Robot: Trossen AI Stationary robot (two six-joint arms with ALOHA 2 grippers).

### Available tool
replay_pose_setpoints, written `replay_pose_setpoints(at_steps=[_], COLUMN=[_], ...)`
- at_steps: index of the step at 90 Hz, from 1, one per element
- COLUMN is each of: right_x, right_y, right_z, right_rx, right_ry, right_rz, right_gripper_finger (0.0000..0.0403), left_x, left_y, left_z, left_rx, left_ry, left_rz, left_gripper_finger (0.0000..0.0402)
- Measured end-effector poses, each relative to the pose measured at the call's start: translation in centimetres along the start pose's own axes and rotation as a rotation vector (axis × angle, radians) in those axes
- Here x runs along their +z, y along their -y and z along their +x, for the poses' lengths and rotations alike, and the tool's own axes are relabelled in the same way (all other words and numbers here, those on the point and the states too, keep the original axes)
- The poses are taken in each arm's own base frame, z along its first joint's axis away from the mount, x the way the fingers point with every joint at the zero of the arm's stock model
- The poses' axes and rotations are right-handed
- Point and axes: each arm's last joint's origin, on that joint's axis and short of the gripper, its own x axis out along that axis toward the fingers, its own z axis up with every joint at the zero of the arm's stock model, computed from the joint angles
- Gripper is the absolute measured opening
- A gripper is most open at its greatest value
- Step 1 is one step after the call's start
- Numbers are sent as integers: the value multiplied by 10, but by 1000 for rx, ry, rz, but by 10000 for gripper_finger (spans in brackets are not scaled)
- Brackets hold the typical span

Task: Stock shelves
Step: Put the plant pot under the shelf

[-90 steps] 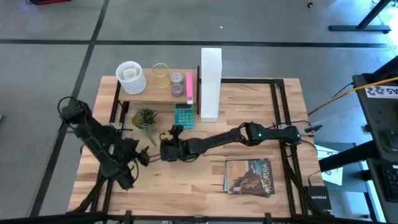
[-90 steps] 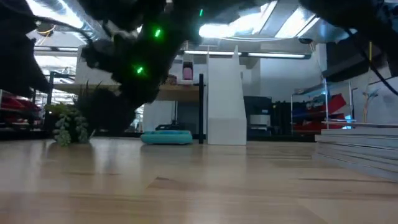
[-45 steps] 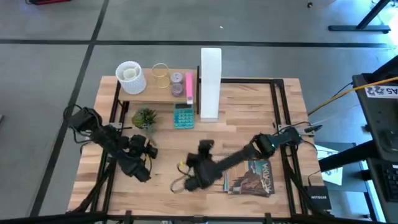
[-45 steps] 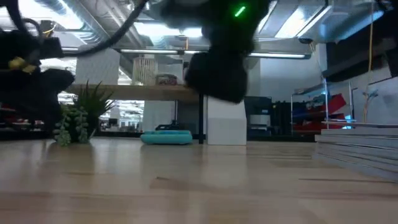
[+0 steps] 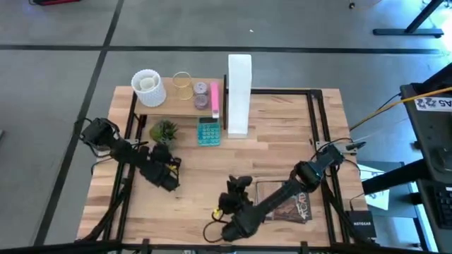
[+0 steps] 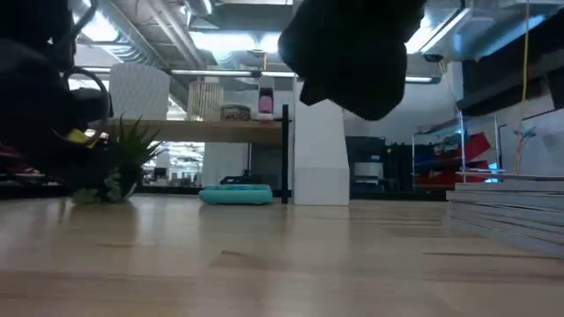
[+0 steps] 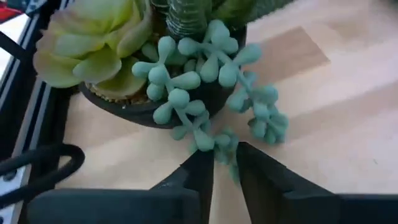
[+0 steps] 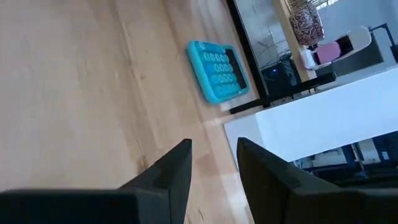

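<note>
A small potted plant with a pale green rosette and bead-like trailing strands stands by its dark pot on the table, in front of the wood shelf. My left gripper is right at the plant's near side, shut on a strand. The white file box stands upright to the right of the shelf. My right gripper hangs open near the table's front edge, with nothing between its fingers. My left gripper has the free end of one trailing bead strand between its two fingertips. The fingers come at it from the table's near side, low over the wood. The pot stays standing on the table and the strand lies slack.
On the shelf stand a white ribbed vase, a glass, a pink-lidded jar and a pink item. A teal calculator lies before the shelf. A magazine lies at the near right.
My right gripper has drawn away from the spot beside my left gripper, going toward the table's near edge and a little to the right. My left gripper has edged toward the plant.
</note>
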Motion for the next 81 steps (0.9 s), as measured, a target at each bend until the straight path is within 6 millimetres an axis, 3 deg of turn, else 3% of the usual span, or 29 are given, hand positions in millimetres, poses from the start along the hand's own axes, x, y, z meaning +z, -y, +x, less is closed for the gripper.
replay_pose_setpoints(at_steps=[81], right_x=[5], right_y=[-1], right_z=[8], right_rx=[9], right_ry=[-2], right_rz=[52], right_gripper_finger=[112], left_x=[12], left_y=[-18], left_z=[57], left_rx=[137], left_ry=[73], left_rz=[-64], left_gripper_finger=[38])
